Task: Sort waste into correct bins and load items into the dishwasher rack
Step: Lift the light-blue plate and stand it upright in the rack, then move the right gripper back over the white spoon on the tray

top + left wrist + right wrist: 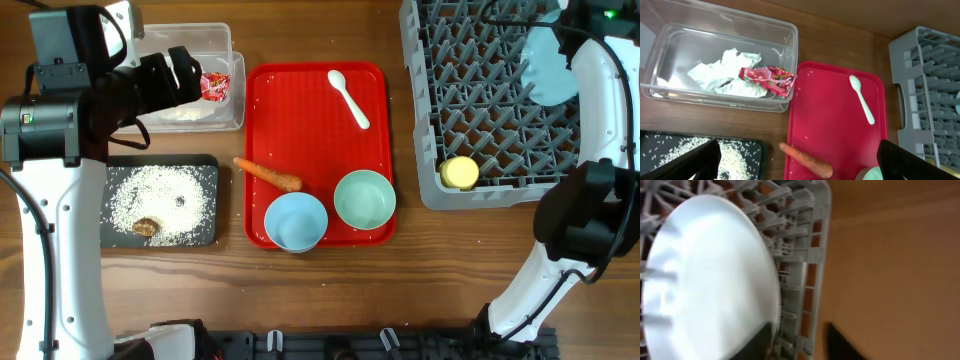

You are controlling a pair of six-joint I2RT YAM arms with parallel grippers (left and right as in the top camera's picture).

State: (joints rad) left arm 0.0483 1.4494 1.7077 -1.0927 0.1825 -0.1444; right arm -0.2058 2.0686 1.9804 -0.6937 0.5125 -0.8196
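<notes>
Wrapper (769, 80) lies in the tub (675, 35), upper left. Left pincer (188, 75) hangs wide and empty. Plate (710, 280) stands in the rack (807, 235). The right pincer is opening. Next, I think: grab the carrot (268, 174), mid-frame.

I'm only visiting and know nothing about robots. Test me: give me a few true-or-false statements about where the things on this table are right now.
1. The carrot lies on the red tray. True.
2. The white spoon is in the grey rack. False: it lies on the red tray.
3. The red wrapper is in the clear tub with the tissue. True.
4. The yellow cup stands on the red tray. False: it sits in a corner of the grey rack.
5. The rice is scattered in the black tray. True.
</notes>
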